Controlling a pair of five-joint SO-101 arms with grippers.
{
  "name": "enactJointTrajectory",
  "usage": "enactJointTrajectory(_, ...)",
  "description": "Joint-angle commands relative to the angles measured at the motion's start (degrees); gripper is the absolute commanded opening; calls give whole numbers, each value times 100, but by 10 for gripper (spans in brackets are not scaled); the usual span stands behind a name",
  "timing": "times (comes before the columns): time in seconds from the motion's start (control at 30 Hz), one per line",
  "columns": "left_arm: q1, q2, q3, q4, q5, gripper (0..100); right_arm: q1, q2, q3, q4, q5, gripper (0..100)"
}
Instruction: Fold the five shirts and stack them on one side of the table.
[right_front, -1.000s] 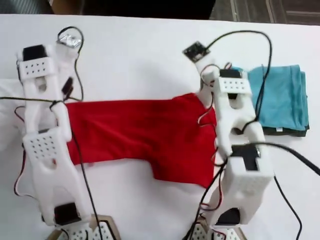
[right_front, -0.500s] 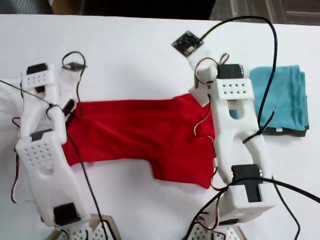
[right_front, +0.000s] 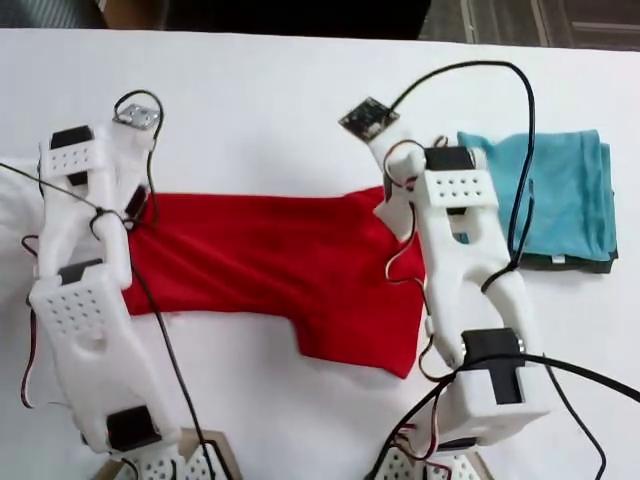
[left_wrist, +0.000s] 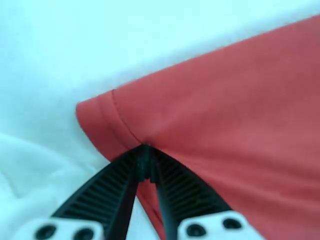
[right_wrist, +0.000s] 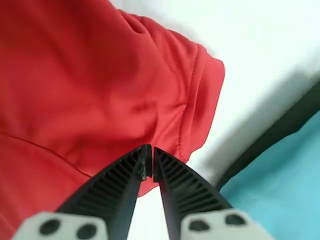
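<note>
Folding of the red shirt (right_front: 280, 260) looks to be the step in hand. It lies spread flat across the middle of the worktop (right_front: 280, 100), its long side running between the two arms, and each arm has it by the far edge. The left fingers (left_wrist: 117, 186) are pinched together on the hemmed corner at the left end. The right fingers (right_wrist: 116, 186) are pinched on the cloth just inside a stitched edge at the right end (sleeve or hem, I cannot say which). Near that end lies a folded teal shirt (right_front: 560, 190) atop something dark (right_front: 570, 264), which I take for the start of the stack. The next move, I judge, calls for both arms to lift their corners together and carry the far edge over toward the near one, level and at a matched pace, so the cloth doubles without skewing. The wider part by the right arm may bunch, and the fingers should let go only once the edges meet.
</note>
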Motion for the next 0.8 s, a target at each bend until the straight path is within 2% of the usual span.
enactJointTrajectory(0.0,-18,-404,-426,747,0,26,-48,-382,0,-92,-18,20)
enactJointTrajectory(0.13,0,-677,-1332,1952,-35,26,-66,-382,0,-84,-18,20)
enactJointTrajectory(0.2,-9,-1073,-1341,2075,-193,26,-66,-382,0,-84,-18,20)
enactJointTrajectory(0.27,-70,-1574,-857,2066,-422,26,-57,-382,0,-75,-18,20)
enactJointTrajectory(0.37,-105,-2295,558,2022,-853,26,-31,-382,0,-75,-18,20)
enactJointTrajectory(0.43,-123,-2725,1631,1679,-1020,26,-31,-382,0,-75,-18,20)
enactJointTrajectory(0.6,-97,-3446,4110,132,-1169,26,-66,-382,-9,-75,-18,20)
enactJointTrajectory(0.77,-211,-3560,5288,-1046,-1196,26,-40,-382,-26,-66,-18,20)
